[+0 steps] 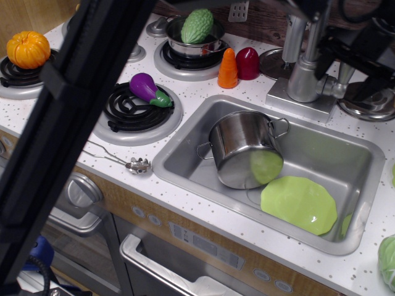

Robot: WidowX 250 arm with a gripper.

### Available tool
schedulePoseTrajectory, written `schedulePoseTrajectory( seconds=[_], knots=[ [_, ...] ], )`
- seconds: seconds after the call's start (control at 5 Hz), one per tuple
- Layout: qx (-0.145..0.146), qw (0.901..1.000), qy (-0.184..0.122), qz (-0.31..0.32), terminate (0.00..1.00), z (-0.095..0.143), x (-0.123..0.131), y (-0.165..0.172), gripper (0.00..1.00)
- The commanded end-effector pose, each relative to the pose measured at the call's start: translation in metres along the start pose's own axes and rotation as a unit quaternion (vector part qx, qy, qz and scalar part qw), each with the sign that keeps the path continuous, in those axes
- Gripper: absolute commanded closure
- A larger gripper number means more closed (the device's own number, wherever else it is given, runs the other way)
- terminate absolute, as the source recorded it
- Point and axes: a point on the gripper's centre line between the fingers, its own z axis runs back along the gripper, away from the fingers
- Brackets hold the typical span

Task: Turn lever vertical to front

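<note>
White speckled table [203, 98], steel sink [364, 154]. My black jaws [358, 58], cut off at the frame's top, cover the lever; their spread cannot be told.

Bright and even all over, lit from above. Soft white glare on the steel pot [244, 148] and along the sink [185, 161] rim. Only faint, short shadows under the toy eggplant [149, 89] and carrot [228, 68]. Big black bar [62, 129] close to the camera, blurry at its edges. Dark claw [361, 58] at top right, a bit smeared.
</note>
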Motion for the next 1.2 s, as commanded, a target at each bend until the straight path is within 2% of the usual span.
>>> schedulePoseTrajectory(
  seconds=[0.0,0.2,0.6,0.8,1.0],
  knots=[
    [-0.006,0.9961,-0.085,0.023,0.0,0.039,0.027,0.015,0.0],
    [0.004,0.9936,-0.112,0.013,0.0,0.034,0.038,0.022,0.0],
    [0.006,0.9912,-0.131,0.017,0.0,0.031,0.055,0.033,0.0],
    [-0.005,0.9916,-0.122,0.044,0.0,0.031,0.05,0.024,1.0],
    [-0.012,0.9919,-0.11,0.062,0.0,0.035,0.038,0.014,1.0]
  ],
)
